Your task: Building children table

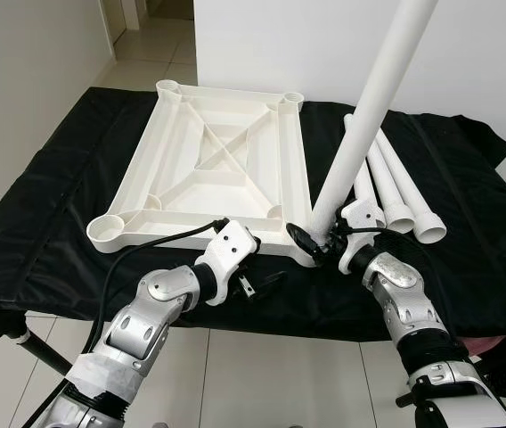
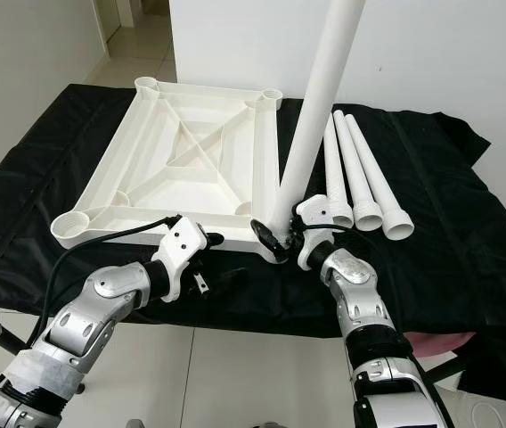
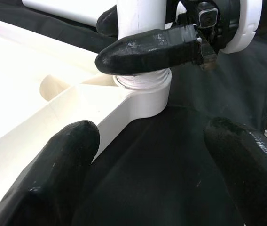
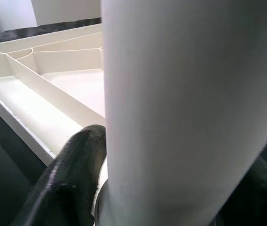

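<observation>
Your two head views looked forward and down from above, taking in the black-draped table [image 1: 48, 178] with both arms at the bottom edge. They shared nearly the whole scene, slightly offset sideways. Your left wrist view sat low and close, facing the corner socket [image 3: 145, 92]. Your right wrist view pressed right against the upright leg [image 4: 190, 113], which also crossed both head views.
</observation>
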{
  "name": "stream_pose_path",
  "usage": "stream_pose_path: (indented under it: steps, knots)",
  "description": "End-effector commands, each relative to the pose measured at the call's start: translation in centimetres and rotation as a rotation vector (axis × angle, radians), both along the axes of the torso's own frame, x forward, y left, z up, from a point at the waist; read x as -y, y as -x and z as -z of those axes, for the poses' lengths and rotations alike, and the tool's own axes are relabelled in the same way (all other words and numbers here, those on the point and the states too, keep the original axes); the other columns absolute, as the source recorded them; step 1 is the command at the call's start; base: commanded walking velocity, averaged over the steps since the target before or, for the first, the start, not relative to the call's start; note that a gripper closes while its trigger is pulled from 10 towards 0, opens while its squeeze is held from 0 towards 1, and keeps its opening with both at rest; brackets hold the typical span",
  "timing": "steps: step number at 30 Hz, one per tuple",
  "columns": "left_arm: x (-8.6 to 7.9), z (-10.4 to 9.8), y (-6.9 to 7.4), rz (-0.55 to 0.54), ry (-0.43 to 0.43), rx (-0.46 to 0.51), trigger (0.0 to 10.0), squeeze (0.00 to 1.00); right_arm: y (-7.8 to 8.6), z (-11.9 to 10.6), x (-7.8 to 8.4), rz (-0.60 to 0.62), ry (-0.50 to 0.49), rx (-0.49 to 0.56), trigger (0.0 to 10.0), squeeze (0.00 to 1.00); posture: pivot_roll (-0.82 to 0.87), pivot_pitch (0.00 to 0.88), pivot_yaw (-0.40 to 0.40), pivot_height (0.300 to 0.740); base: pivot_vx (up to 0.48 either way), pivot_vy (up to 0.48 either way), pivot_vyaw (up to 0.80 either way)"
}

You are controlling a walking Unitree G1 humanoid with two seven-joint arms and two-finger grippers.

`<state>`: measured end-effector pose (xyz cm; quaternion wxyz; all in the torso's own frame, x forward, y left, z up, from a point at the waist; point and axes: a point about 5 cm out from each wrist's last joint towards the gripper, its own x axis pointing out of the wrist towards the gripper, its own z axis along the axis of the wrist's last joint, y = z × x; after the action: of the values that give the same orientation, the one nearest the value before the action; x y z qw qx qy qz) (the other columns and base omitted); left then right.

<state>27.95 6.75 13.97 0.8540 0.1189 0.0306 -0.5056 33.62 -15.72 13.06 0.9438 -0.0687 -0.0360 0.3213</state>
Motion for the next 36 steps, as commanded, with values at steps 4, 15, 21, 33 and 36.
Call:
stream_pose_path:
  steps: [4, 15, 21, 33, 36]
  knots:
    - [0.0, -0.3, -0.2, -0.007, -0.006, 0.023, 10.0, 0.0, -0.1, 0.2, 0.6, 0.005, 0.009, -0.009, 0.0, 0.0, -0.01, 0.0, -0.036, 0.74, 0.0, 0.0, 0.0]
    - [0.1, -0.4, -0.3, -0.016, -0.003, 0.039, 10.0, 0.0, 0.2, 0.5, 0.6, 0.062, -0.035, -0.017, 10.0, 0.0, -0.02, 0.0, -0.041, 0.74, 0.0, 0.0, 0.0]
    - [-0.2, -0.5, -0.6, -0.03, 0.001, 0.048, 10.0, 0.0, 0.0, 0.7, 0.3, 0.205, -0.06, -0.022, 10.0, 0.0, -0.02, 0.0, -0.045, 0.74, 0.0, 0.0, 0.0]
    - [-1.1, -0.8, -1.0, -0.057, -0.007, 0.073, 10.0, 0.0, 1.4, 0.8, -2.9, 0.577, -0.191, -0.03, 10.0, 0.0, -0.01, 0.0, -0.045, 0.74, 0.0, 0.0, 0.0]
    - [-1.4, -0.9, -1.1, -0.062, -0.009, 0.071, 10.0, 0.0, 1.7, 1.2, -3.6, 0.64, -0.215, -0.054, 10.0, 0.0, 0.0, 0.005, -0.046, 0.74, 0.0, 0.0, 0.0]
